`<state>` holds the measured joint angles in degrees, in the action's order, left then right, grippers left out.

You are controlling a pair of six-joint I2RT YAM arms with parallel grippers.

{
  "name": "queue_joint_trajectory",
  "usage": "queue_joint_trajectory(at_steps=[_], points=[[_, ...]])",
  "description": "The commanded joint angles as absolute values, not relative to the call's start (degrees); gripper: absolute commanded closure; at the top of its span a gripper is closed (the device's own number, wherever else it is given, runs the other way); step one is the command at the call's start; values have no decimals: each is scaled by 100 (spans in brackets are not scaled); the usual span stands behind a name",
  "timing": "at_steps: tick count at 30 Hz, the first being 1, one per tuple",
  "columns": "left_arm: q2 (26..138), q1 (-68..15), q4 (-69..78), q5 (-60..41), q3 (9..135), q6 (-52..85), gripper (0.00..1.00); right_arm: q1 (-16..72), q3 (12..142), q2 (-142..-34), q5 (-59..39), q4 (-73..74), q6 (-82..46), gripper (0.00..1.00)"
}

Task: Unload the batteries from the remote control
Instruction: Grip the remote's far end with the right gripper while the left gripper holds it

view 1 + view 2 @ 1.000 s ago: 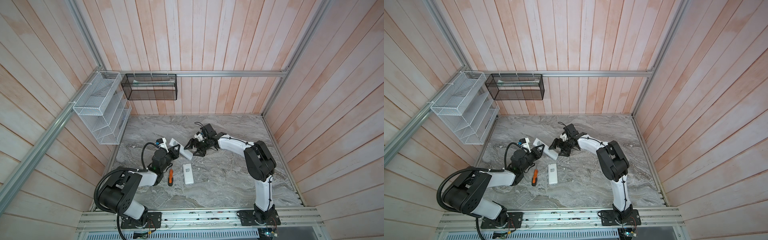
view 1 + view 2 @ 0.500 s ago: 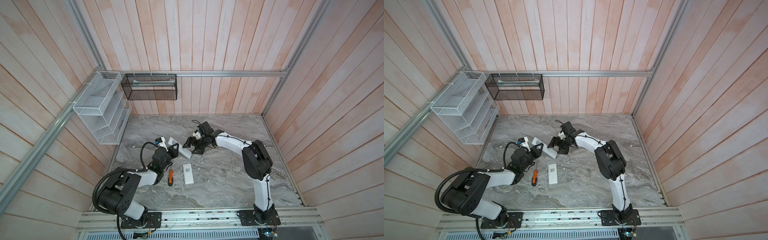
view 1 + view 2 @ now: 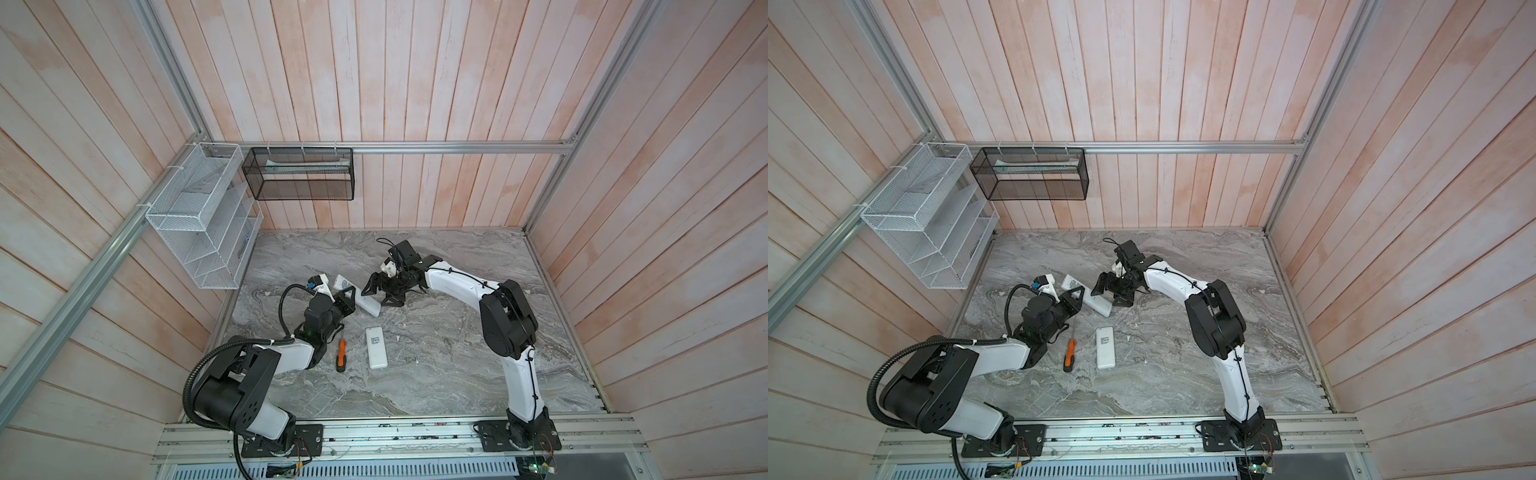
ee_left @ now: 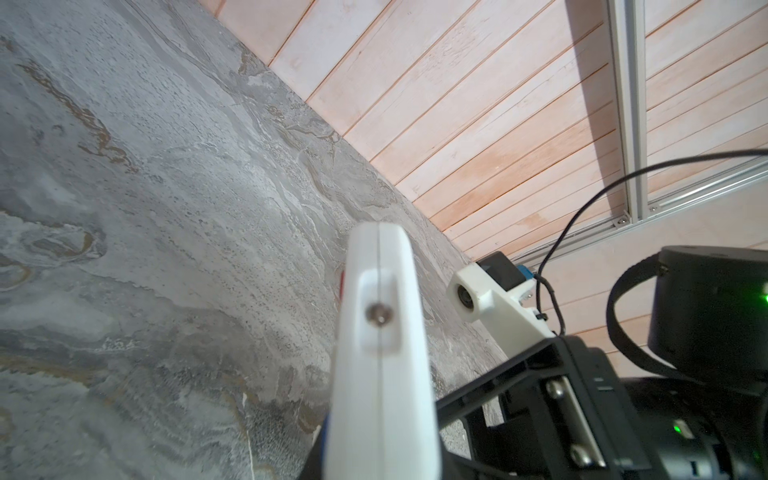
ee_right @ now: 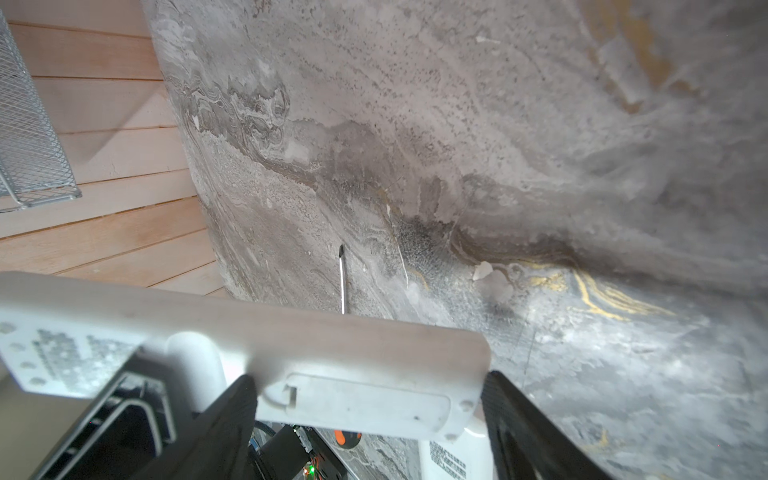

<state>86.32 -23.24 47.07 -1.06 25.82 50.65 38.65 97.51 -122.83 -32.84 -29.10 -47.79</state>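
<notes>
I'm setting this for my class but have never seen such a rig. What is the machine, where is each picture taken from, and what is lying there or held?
These are two robot arms fixed at the edge of a marble-patterned table, each ending in a two-fingered gripper. Two pictures look down from overhead; two come from cameras on the arms' wrists. The left gripper is shut on a white remote control. The right gripper stands open around its other end, where the battery cover is on. A second remote and an orange-handled screwdriver lie flat nearby. No batteries show.
</notes>
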Motion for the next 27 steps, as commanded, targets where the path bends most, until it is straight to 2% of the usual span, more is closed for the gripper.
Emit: queue_joint_trajectory(at_steps=[1,12,27], points=[[8407,-2314,5203,-242,2781,5186,100,3999,9795,-12419,-3225,-3110,-4699,17],[8338,-2291,5236,-286,2794,5199,100,4008,9778,-12437,-3232,-3076,-4730,24],[8162,-2251,4978,-299,2825,4847,100,4003,9899,-12439,-2985,-3525,-4678,24]])
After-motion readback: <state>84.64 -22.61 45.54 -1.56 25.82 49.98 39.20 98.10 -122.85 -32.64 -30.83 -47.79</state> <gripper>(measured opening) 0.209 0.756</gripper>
